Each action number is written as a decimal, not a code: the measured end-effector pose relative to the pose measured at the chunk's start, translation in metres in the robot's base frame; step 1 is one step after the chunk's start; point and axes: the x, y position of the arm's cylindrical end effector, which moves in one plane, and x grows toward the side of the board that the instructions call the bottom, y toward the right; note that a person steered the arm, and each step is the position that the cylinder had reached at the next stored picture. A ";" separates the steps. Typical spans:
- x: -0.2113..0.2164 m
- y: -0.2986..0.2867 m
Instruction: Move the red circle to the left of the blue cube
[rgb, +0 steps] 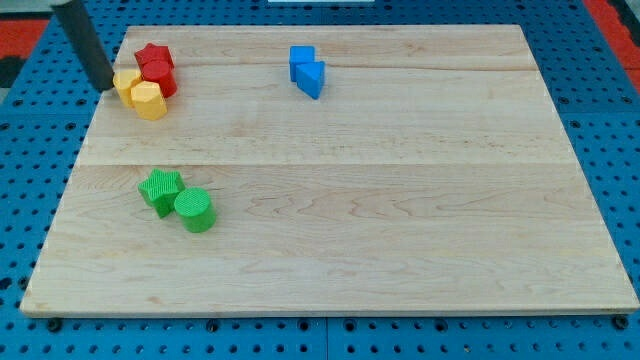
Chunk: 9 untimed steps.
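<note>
Red circle (165, 82) — on wooden board (400, 220)

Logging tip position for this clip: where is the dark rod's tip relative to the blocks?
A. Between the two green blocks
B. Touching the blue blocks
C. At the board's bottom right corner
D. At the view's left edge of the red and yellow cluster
D: my tip sits just at the view's left of the yellow block in the cluster with the red blocks, far from the blue blocks and the green blocks.
</note>
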 end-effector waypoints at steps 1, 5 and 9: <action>0.000 0.019; 0.034 0.082; 0.026 0.154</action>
